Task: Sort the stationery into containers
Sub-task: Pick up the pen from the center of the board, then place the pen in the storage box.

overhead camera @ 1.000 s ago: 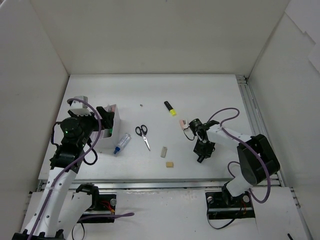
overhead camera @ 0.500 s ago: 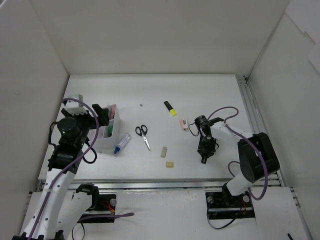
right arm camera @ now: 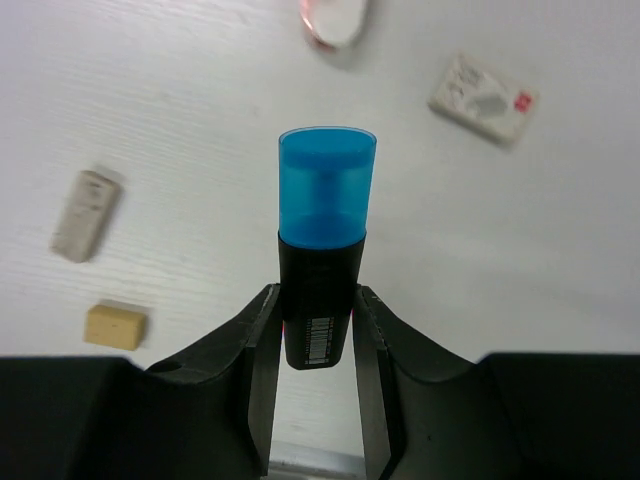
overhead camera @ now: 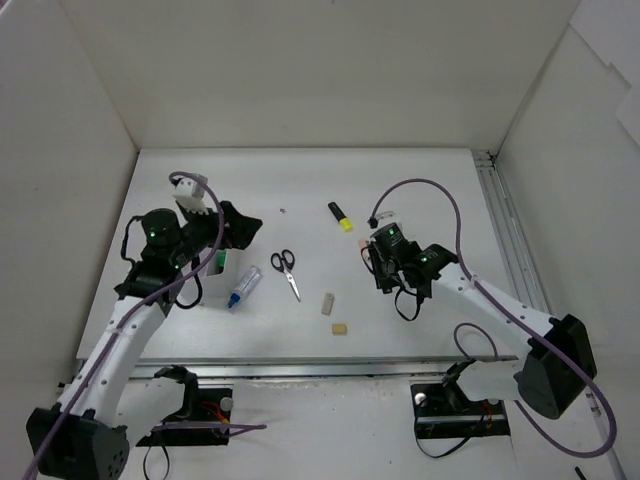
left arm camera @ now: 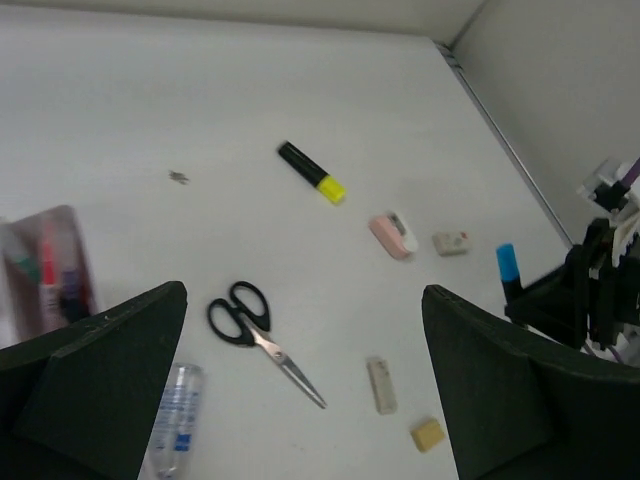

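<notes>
Blue-capped highlighter (right arm camera: 322, 250) stands pinched upright in my right claw (right arm camera: 318, 300), cap up, above the bench (overhead camera: 420, 190). Past the scissors (overhead camera: 285, 270) at nine o'clock, the divided box (overhead camera: 218, 266) sits by my wide-open left claw (overhead camera: 238, 226). I should carry it to my left claw and hand it over.

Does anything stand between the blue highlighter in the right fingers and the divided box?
Yes. Scissors and a small bottle lie between the blue highlighter and the box; the open left gripper partly covers the box from above.
</notes>
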`<action>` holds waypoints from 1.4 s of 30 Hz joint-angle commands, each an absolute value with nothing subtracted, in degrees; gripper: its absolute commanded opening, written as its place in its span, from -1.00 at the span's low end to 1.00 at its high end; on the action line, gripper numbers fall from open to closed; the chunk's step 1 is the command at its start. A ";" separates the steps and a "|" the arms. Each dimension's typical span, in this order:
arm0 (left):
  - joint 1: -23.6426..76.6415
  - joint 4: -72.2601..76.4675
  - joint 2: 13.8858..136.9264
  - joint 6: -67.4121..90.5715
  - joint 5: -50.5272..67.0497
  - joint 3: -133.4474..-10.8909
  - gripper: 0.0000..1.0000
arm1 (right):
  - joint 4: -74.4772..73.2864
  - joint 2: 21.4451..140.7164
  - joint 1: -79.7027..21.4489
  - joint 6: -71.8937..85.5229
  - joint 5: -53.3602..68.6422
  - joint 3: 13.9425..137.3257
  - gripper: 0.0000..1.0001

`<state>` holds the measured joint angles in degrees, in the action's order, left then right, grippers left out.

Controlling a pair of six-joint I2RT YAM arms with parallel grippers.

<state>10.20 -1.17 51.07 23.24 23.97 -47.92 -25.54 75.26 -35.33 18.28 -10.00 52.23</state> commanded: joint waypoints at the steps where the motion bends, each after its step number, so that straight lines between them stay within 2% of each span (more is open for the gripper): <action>1: 14.66 8.43 58.33 28.74 35.77 -52.63 0.99 | -17.15 71.28 -39.53 8.71 -9.06 54.40 -1.00; 7: 26.62 9.32 67.92 29.27 32.79 -58.00 0.99 | -10.99 72.77 -44.29 4.92 -7.91 57.30 -1.00; 11: 29.70 10.46 72.15 31.46 31.56 -59.59 0.99 | -7.83 72.86 -46.14 3.25 -6.42 58.36 -1.00; 21: 35.59 5.45 80.23 34.01 19.61 -65.12 0.90 | -2.64 73.74 -47.99 2.72 -2.73 60.12 -1.00; 27: 36.73 6.32 82.79 34.45 22.05 -65.83 0.55 | 1.67 73.92 -48.43 3.78 -5.53 60.55 -1.00; 30: 36.74 8.43 84.10 34.98 24.34 -65.30 0.23 | 4.04 74.70 -48.51 3.60 -5.45 61.17 -1.00; 31: 36.74 7.92 84.37 35.07 24.69 -65.48 -0.01 | 4.30 75.23 -48.43 3.60 -5.88 61.43 -1.00; 33: 36.74 7.56 84.55 34.98 25.31 -65.48 -0.26 | 4.22 75.85 -48.43 3.51 -6.76 62.13 -1.00; 34: 36.74 7.56 84.46 34.81 25.31 -65.48 -0.52 | 4.22 76.28 -48.34 3.43 -7.12 62.31 -0.95; 37: 36.04 7.56 82.89 33.93 24.96 -64.95 -1.00 | 4.04 76.73 -48.43 3.60 -8.35 62.84 -0.77; 38: 35.34 7.47 82.36 33.66 24.61 -64.78 -1.00 | 4.04 76.73 -48.34 3.69 -8.87 62.84 -0.73; 39: 34.81 7.47 80.96 33.31 24.26 -64.43 -1.00 | 4.04 76.73 -48.25 3.78 -8.88 63.02 -0.58; 42: 31.74 7.30 77.70 32.08 23.73 -63.29 -1.00 | 3.95 76.64 -48.16 4.22 -9.05 63.28 -0.28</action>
